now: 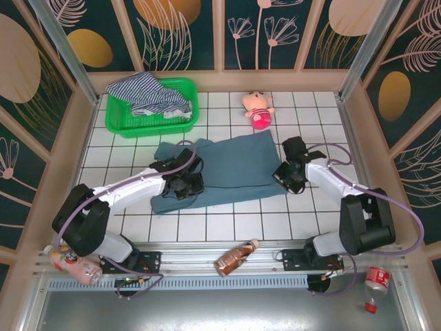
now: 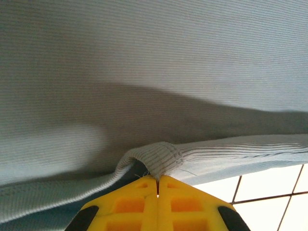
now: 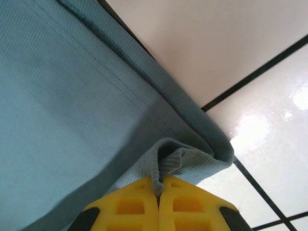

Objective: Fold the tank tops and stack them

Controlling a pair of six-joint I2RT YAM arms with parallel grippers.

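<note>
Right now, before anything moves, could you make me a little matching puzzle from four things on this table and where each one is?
Things:
1. teal tank top
2. striped tank top
3. pink doll
4. brown bottle

Places:
A. lying on the metal rail at the near edge
B. heaped in the green basket
C. spread on the tiled table, pinched by the left gripper and the right gripper
D. on the tiled table near the back wall, right of the green basket

Pairs: 1-C, 2-B, 3-D, 4-A.
</note>
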